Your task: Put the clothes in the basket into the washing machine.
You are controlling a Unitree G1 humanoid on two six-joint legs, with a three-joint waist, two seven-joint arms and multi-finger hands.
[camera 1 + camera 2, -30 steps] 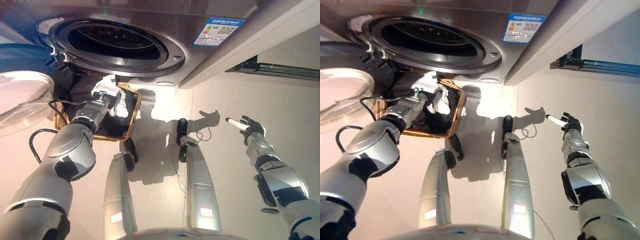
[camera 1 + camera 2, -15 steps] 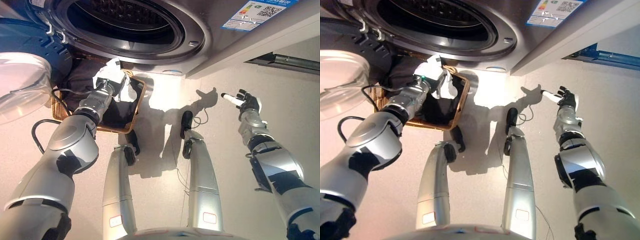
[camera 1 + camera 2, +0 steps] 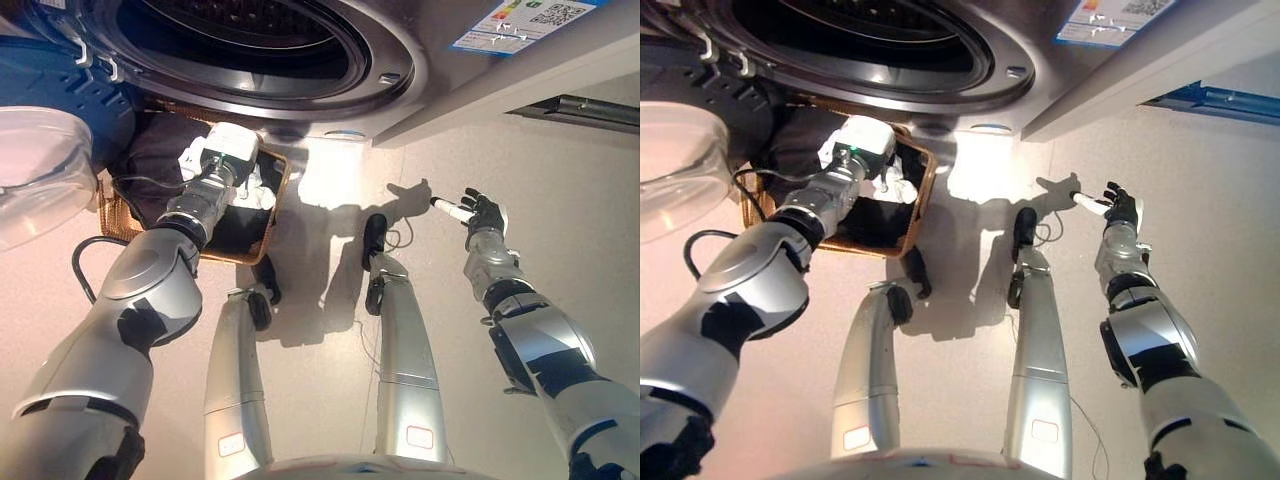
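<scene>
Left arm stretched forward and up from lower left, wrist straight, back of the left hand point(image 3: 205, 165) in view beyond the wrist, fingers not visible. Right arm extended forward from lower right, right hand point(image 3: 478, 211) raised clear, fingers relaxed, 1 white-tipped finger point(image 3: 447, 206) pointing leftward.

One washing machine point(image 3: 300, 40) is seen, with one round door opening point(image 3: 240, 40) and one clear glass door point(image 3: 40, 185) swung out on the left. One label sticker point(image 3: 520, 20) is stuck on its front. One woven basket point(image 3: 915, 205) is counted on the floor point(image 3: 320, 380) below the opening. Inside it, two lumps of clothing can be made out: one dark garment point(image 3: 155, 160) and one white garment point(image 3: 898, 185). Two robot hands are counted too, a left hand point(image 3: 222, 160) and a right hand point(image 3: 478, 212).
</scene>
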